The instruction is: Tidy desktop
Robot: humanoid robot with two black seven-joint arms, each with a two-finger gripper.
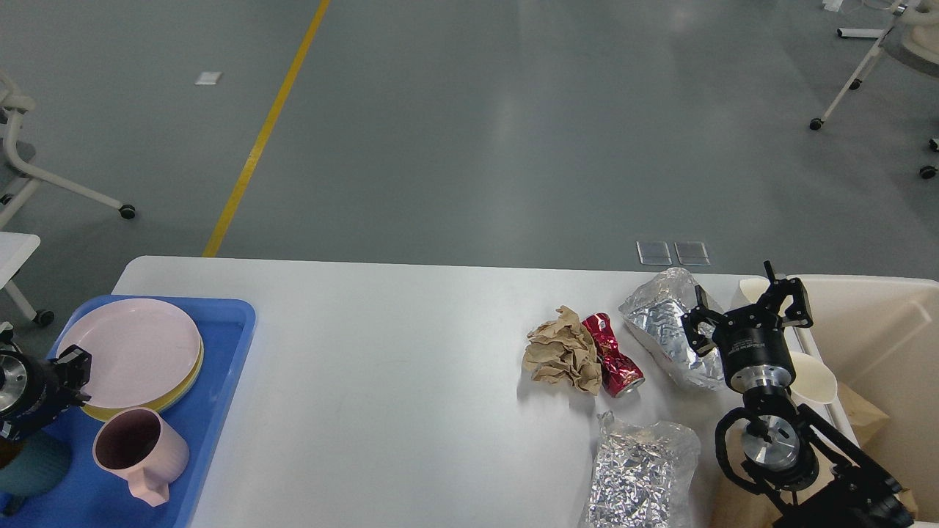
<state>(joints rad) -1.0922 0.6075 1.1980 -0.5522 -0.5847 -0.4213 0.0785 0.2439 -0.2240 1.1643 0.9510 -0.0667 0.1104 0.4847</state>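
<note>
The white desktop (pixel 381 352) fills the lower view. On its right part lie a crumpled brown paper (pixel 563 358), a crushed red can (pixel 612 354), a silver foil bag (pixel 660 326) and a second foil bag (pixel 642 473) at the front edge. My right gripper (pixel 744 304) is open and empty, raised just right of the far foil bag. My left gripper (pixel 72 370) is at the left edge, against the rim of a pink plate (pixel 132 352); its fingers are too small and dark to tell apart.
A blue tray (pixel 220 367) at the left holds the stacked plates, a pink mug (pixel 139 455) and a teal object (pixel 33 469). A cream bin (pixel 880 345) stands at the right. White paper cups (pixel 814 378) lie beside its wall.
</note>
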